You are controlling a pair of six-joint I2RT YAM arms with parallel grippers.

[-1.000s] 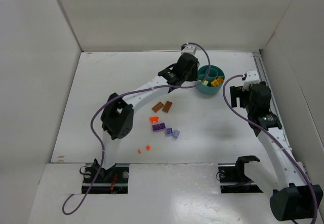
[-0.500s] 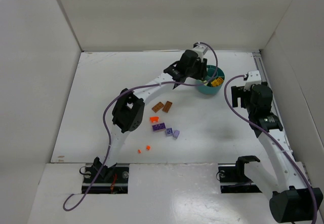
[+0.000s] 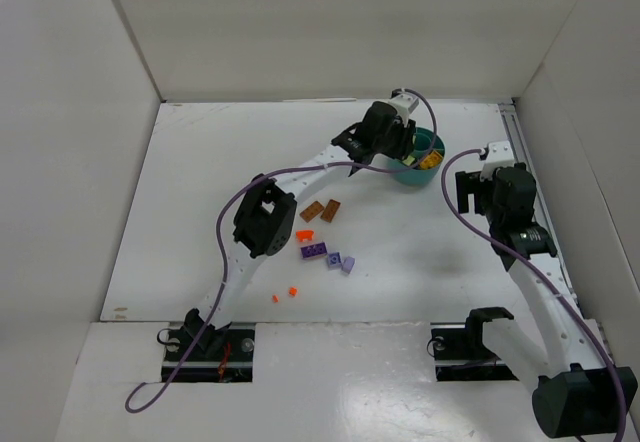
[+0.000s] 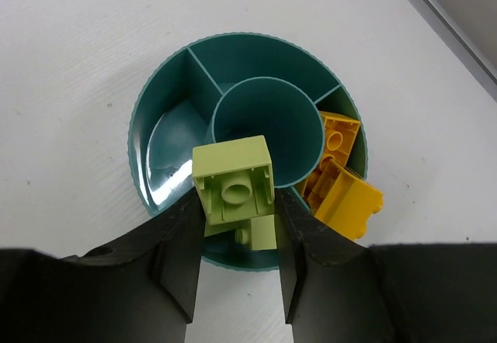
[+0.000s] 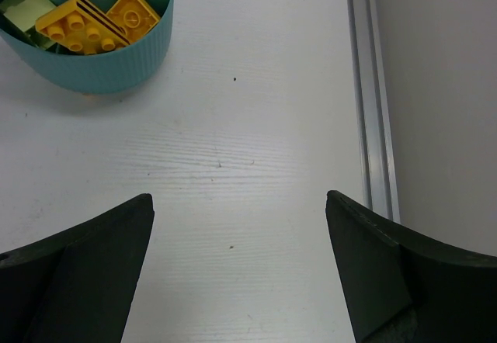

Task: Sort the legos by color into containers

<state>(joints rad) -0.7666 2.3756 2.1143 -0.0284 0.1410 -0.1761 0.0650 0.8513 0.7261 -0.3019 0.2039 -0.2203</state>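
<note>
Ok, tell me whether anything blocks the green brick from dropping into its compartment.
Nothing visible does. The left gripper holds the green brick above the dish, over the compartment where another green piece lies; the yellow bricks sit in the neighbouring compartment.

The left arm [image 3: 262, 224] rises from the lower left of the top view, folds at its elbow and reaches to the upper centre. There the left end effector [image 3: 405, 142] points forward, tilted slightly down, its fingers [image 4: 175, 258] pinched on a light green lego [image 4: 233, 188]. The right arm [image 3: 540, 287] runs up the right side. The right end effector [image 3: 476, 172] is spread wide and holds nothing.
</note>
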